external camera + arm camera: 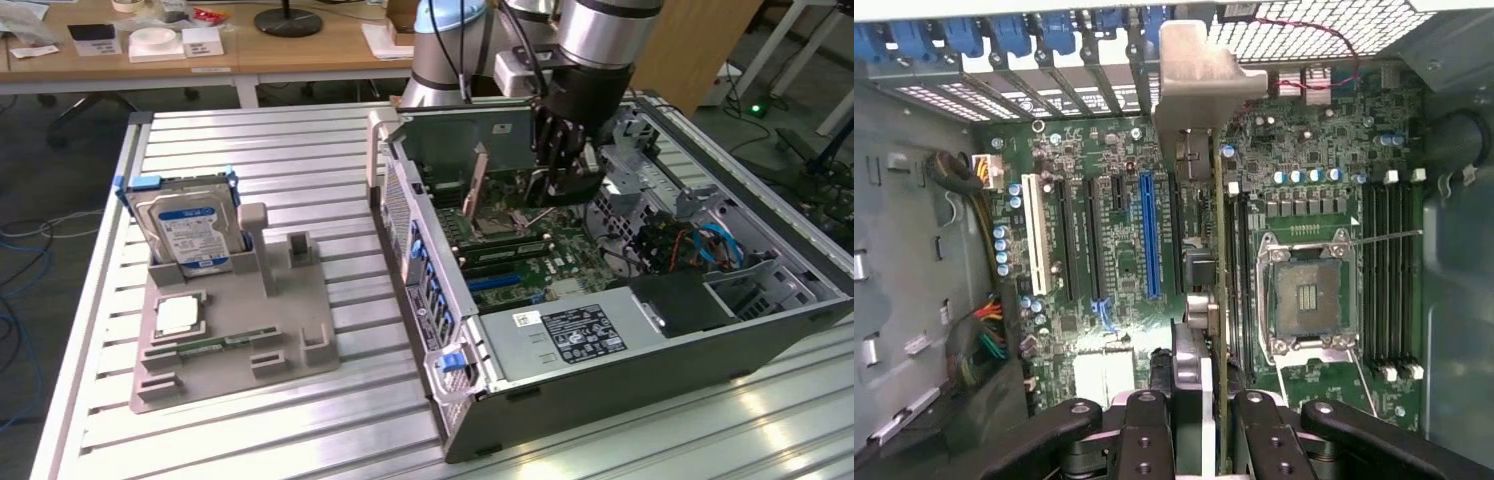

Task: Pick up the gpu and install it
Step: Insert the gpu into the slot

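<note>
Two containers sit on the slatted metal table [267, 150]: a grey holder [287, 300] toward the exterior view's left, and a pc case [601, 395] lying on its side w/ its inside showing, toward the right.

Holder: a hard drive [187, 225] w/ a blue-and-white label stands upright in the back slot. A square processor chip [178, 315] lies flat in a pocket in front of it. A narrow green memory stick [214, 343] lies in a groove nearer the camera.

Case: a green motherboard [1124, 170] covers the floor. A power supply [561, 335] w/ a black label sits at the near end. A drive cage [667, 180] and blue cables [721, 240] are on the exterior view's right side. On the board there are a white slot [1034, 235], a long blue slot [1149, 235] and a processor socket [1309, 295].

Claw [1201, 395] hangs from the arm [594, 30] down inside the case, over the board. Its fingers [1144, 430] are drawn in close, the gap approx. the card's thickness, clamped on the gpu [1199, 290] from both faces.

Gpu stands on edge inside the case and appears edge-on in the wrist view, between the blue slot and the socket. It runs from the claw toward the perforated rear wall [1304, 40], w/ its pale end bracket [1199, 70] right by that wall. Can't tell whether its lower edge touches the board or a slot.
</note>
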`<control>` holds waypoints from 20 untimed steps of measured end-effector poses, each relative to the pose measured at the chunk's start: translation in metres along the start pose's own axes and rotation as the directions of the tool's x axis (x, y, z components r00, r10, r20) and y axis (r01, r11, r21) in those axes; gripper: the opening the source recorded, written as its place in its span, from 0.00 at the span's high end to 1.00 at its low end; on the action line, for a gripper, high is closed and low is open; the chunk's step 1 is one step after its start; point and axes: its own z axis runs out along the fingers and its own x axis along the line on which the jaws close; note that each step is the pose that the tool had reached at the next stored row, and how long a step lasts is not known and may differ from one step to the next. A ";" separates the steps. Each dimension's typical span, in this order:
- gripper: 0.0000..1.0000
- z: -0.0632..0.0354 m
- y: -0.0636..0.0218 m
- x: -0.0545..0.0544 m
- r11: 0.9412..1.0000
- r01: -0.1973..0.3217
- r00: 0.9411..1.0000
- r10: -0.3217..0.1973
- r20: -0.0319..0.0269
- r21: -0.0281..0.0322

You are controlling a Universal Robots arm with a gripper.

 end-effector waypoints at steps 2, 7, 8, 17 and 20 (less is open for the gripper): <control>0.72 0.0034 0.0041 0.000 1.000 0.000 1.000 0.000 0.000 0.000; 0.72 0.0121 0.0097 0.001 1.000 0.002 1.000 -0.002 0.000 -0.003; 0.72 0.0138 0.0113 0.001 1.000 0.005 1.000 -0.005 0.000 -0.004; 0.72 0.0274 0.0139 0.002 0.999 0.044 0.999 -0.043 0.001 -0.009; 0.72 0.0307 0.0141 0.002 0.999 0.041 0.999 -0.041 0.001 -0.009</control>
